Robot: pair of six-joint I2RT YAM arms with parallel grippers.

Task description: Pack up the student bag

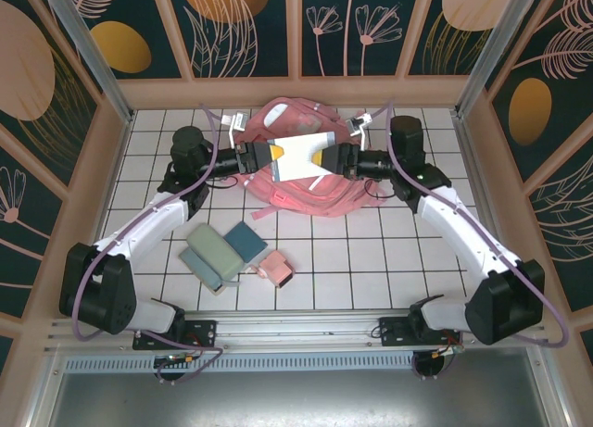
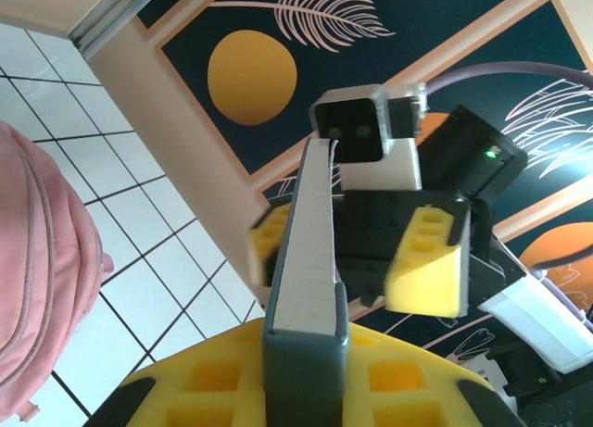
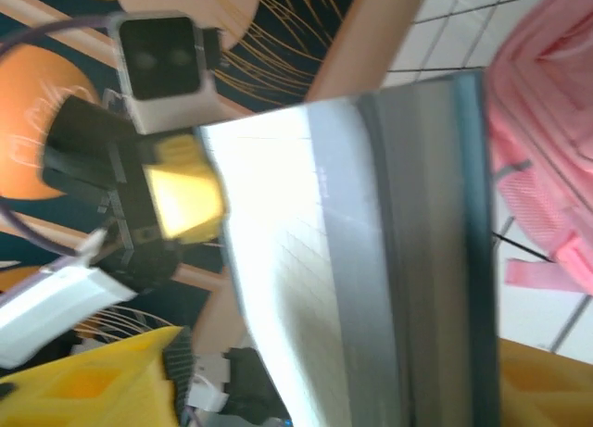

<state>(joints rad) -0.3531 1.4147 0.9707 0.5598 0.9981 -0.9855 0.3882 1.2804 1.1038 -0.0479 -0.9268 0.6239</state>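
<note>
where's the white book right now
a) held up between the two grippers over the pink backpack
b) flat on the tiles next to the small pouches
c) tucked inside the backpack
A: the top view shows the book raised between the left gripper and the right gripper, above the backpack rather than on the tiles or inside it.

No readable txt, nos. or brand marks for you here, op. Notebook [image 1: 298, 156] cover is plain white w/ faint grid lines in the right wrist view, too blurred for any print. Student bag [image 1: 306, 197] fabric: no logo you can make out.
</note>
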